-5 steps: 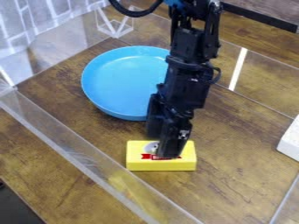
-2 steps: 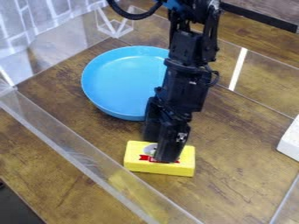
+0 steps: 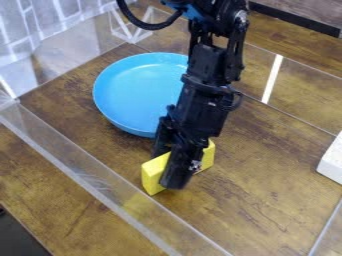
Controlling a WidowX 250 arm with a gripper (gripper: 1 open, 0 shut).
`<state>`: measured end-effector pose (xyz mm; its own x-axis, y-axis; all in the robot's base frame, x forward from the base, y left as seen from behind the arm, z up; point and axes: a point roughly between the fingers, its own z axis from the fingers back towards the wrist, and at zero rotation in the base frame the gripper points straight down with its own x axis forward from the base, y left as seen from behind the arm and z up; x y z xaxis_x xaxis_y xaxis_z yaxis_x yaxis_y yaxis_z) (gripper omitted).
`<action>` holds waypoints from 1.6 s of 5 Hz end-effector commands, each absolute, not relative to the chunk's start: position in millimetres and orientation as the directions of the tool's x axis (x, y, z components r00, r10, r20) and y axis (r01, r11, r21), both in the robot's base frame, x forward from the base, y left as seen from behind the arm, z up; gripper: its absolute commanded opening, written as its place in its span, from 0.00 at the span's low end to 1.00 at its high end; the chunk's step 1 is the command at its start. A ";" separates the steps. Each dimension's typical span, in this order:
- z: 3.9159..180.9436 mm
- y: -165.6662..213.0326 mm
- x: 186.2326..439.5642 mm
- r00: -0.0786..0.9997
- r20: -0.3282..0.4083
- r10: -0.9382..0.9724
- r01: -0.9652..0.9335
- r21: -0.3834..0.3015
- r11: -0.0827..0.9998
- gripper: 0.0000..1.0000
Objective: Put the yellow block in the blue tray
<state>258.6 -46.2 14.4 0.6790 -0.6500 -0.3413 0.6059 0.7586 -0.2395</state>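
My jaws are clamped on the yellow block (image 3: 159, 173), which is tipped up on edge just above the wooden counter (image 3: 267, 200), though I cannot quite tell whether its lower corner touches the wood. My gripper (image 3: 183, 166) points steeply downward. The blue tray (image 3: 134, 90) sits empty just behind, near the block but apart from it.

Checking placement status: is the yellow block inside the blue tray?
No. The yellow block sits tilted on the wooden table at the gripper, outside the blue tray.
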 end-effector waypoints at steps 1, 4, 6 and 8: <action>17.9 -42.2 253.4 0.689 -0.342 -0.639 0.590 -0.247 0.769 0.00; 27.8 -41.6 255.8 0.697 -0.331 -0.636 0.584 -0.254 0.771 0.00; 29.6 -40.9 259.9 0.701 -0.324 -0.636 0.580 -0.259 0.772 0.00; 29.2 -40.3 262.1 0.704 -0.317 -0.635 0.577 -0.265 0.772 0.00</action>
<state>253.4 -43.7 19.5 0.6780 -0.6437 -0.3548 0.5780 0.7651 -0.2837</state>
